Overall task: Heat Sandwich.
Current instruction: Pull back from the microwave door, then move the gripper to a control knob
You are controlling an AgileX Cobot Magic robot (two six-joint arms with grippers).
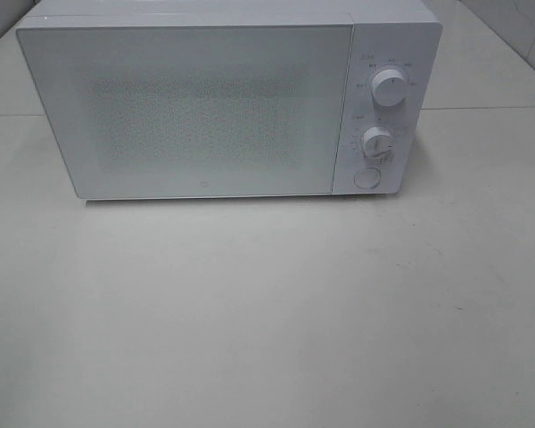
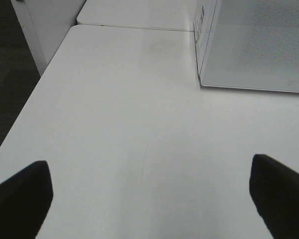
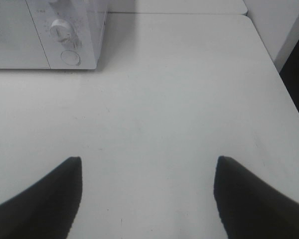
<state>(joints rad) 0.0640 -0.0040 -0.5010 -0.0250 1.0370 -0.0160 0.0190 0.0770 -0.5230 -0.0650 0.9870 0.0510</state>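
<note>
microwave (image 1: 223, 98) shut at twelve o'clock, sandwich unseen.
left gripper (image 2: 149, 199), right gripper (image 3: 147, 194): jaws wide, empty; heating stage unclear.

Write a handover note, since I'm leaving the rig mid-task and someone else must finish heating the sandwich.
The left gripper is open and empty, above the table.
The right gripper is open and empty too.
The microwave has its door shut.
The sandwich shows in no view; whether it is inside cannot be told.
Done: unclear.
Left: check for it, then probably set the knobs.
</note>
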